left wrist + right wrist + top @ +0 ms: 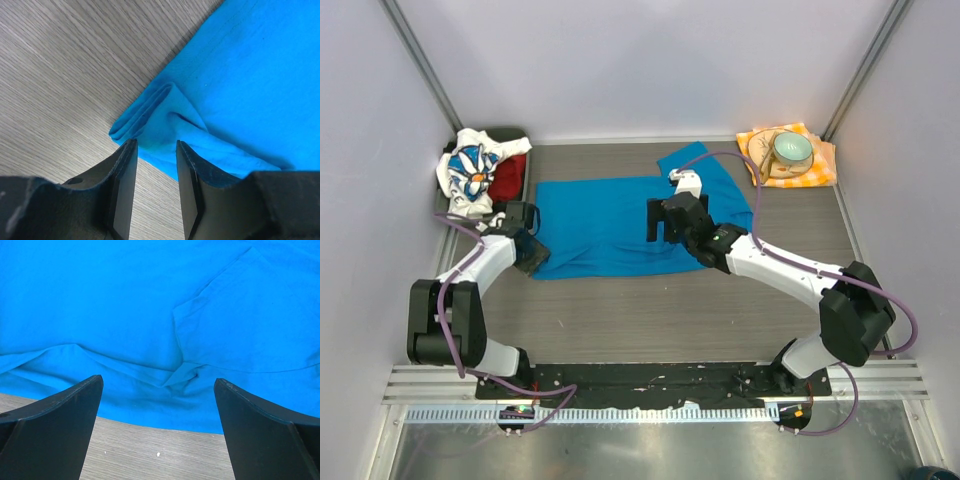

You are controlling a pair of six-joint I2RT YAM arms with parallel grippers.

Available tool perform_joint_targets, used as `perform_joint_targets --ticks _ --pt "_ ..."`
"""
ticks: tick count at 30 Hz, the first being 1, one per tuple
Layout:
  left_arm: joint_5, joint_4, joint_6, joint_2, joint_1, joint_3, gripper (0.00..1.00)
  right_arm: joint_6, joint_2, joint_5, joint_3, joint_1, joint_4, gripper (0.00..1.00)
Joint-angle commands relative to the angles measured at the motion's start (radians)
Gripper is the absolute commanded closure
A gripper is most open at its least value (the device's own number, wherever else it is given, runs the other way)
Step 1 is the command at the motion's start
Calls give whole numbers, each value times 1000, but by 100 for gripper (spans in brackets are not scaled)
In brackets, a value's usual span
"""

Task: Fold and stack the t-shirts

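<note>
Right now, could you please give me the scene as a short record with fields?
blue shirt: spread out mid-table, near-left corner bunched
left gripper: narrow jaws astride that corner; grip unclear
right gripper: open, above shirt's near edge
daisy shirt: crumpled, far left
red shirt: beside it, partly under
napkin: far right, bowl on it

Overhead look at a grey wood-grain table (pixel 670 310). Shows a bright blue t-shirt (pixel 600 225) spread flat across the middle, one sleeve angled toward the far right. Places the left gripper (pixel 527 250) at the shirt's near-left corner and the right gripper (pixel 662 220) over its right half. Far left: a crumpled daisy-print t-shirt (pixel 468 170) against a red t-shirt (pixel 508 182). Far right: a pale green bowl (pixel 792 148) on an orange checked napkin (pixel 815 165).
</note>
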Motion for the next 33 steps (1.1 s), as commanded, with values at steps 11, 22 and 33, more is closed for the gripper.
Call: perform_joint_targets --ticks 11,22,33 --pt "-22 16 -20 66 4 29 100 22 -53 1 -22 1 49 0" --pt "-19 -11 -22 71 4 175 100 20 -66 -3 -33 1 52 0" --pt "-56 -28 -26 190 9 276 100 19 -93 1 -68 1 49 0"
